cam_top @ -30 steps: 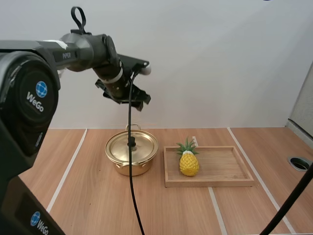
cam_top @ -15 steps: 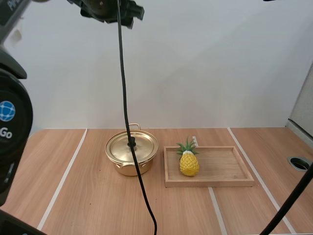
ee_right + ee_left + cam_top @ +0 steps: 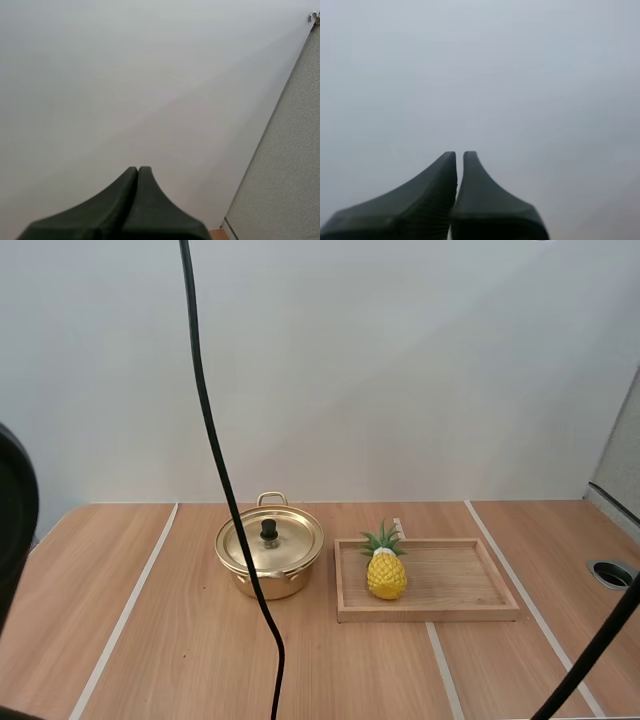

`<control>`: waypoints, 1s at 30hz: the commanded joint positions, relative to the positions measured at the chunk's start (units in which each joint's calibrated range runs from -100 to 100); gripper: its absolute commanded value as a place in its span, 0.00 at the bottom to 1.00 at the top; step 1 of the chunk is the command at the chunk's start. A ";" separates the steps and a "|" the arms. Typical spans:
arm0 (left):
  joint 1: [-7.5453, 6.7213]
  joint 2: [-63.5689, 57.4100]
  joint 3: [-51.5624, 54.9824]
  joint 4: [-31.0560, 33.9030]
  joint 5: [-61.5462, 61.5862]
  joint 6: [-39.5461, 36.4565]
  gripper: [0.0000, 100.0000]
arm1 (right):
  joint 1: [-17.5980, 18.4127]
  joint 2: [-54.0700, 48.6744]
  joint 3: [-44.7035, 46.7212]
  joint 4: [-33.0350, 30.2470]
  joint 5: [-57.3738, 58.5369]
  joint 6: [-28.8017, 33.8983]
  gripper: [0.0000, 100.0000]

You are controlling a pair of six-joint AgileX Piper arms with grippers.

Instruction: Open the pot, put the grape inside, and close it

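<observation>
The lid [image 3: 270, 542] sits flat on the golden pot [image 3: 262, 582], and the task can be called done. The closing step has been finished: the lid's black knob [image 3: 268, 530] stands free, with no finger on it. The pot is found on the table [image 3: 180, 640], just beside the left end of the wooden tray [image 3: 450, 585], near it but apart, as far as can be told.

On that tray, toward its left end, a fruit is seen upright. It is a yellow pineapple [image 3: 386, 574] with a green crown, not a bunch of grapes, so this is not judged to be the piece meant for the pot. It has not been lifted or grasped.

Now to the arms. The left gripper [image 3: 459, 156] is shown in its own wrist view against a bare pale wall, fingers drawn together with only a hairline between the tips and nothing held. The right gripper [image 3: 138, 170] is likewise pressed closed into one dark wedge, empty, and also aimed at the wall. Both are judged to be raised well away from the work.

All three steps are therefore judged done: lid off, grape in, lid back on.

The count is taken: one pot, one lid with one knob, one tray, one pineapple, two grippers.
</observation>
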 commanded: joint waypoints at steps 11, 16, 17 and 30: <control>0.02 -10.03 -0.68 0.45 -7.60 -4.14 0.00 | -0.25 -7.34 -0.36 6.60 -15.95 0.47 0.00; 0.02 -14.28 4.53 0.45 -11.92 -4.14 0.00 | -0.25 -10.69 -0.36 6.88 -19.41 0.47 0.00; 0.02 -15.30 6.53 0.45 -13.48 -4.14 0.00 | -0.25 -11.10 -0.36 7.16 -19.62 0.47 0.00; 0.02 -38.30 49.36 3.41 -41.77 -4.78 0.00 | -0.25 -16.29 -0.36 20.07 -13.85 -6.43 0.00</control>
